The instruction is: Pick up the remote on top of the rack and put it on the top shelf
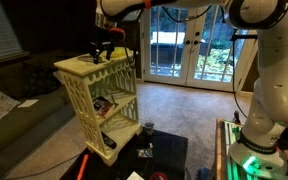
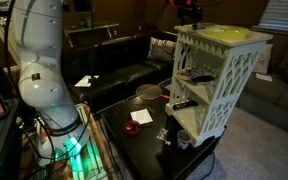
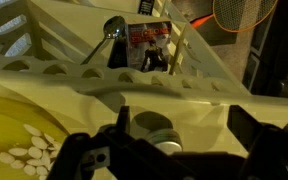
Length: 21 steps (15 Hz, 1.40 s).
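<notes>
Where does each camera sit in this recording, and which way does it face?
Exterior view: beside the robot, facing the rack with glass doors behind; arm at right, gripper above the rack.
Exterior view: from the opposite side, facing the rack with a sofa behind; arm at left.
Wrist view: above the rack's top, looking down; gripper at the bottom, yellow-green dish lower left.
Shared: both exterior views show rack, arm and gripper.

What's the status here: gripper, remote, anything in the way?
Gripper open above the rack top. Remote on the rack's lower shelf. Yellow-green dish sits on the top slab, beside the gripper.
</notes>
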Tool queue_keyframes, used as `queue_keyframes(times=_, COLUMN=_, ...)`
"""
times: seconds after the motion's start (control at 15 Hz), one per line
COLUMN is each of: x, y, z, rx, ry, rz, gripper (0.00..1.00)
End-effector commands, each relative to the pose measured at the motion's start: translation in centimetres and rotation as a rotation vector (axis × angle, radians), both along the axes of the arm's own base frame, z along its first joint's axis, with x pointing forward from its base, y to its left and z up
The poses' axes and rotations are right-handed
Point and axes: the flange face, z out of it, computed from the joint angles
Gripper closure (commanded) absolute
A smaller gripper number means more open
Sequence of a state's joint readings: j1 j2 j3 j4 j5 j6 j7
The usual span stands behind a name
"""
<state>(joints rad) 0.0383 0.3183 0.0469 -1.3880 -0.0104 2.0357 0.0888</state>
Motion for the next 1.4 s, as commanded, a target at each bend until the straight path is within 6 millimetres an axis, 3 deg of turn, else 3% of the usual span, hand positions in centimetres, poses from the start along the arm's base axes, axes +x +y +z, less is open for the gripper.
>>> queue_keyframes(times=0.0, x=1.5, y=-0.6, z=0.6, rx=0.016, ry=-0.033, rz=-0.008, gripper=0.00)
queue_keyframes(times=0.33, x=2.2, y=-0.4, z=1.6, rx=0.015, ry=-0.069, rz=-0.038, gripper=0.00)
queue_keyframes(times=0.73, x=2.9, y=0.2, z=0.5, rx=-0.005, ry=-0.076, rz=-0.029, gripper=0.01)
queue_keyframes(times=0.87, x=3.2, y=0.4, z=0.1, rx=-0.014, ry=-0.080, rz=-0.032, gripper=0.05)
queue_keyframes(times=1.33, x=3.7, y=-0.2, z=0.2, rx=-0.032, ry=-0.099, rz=-0.055, gripper=0.66)
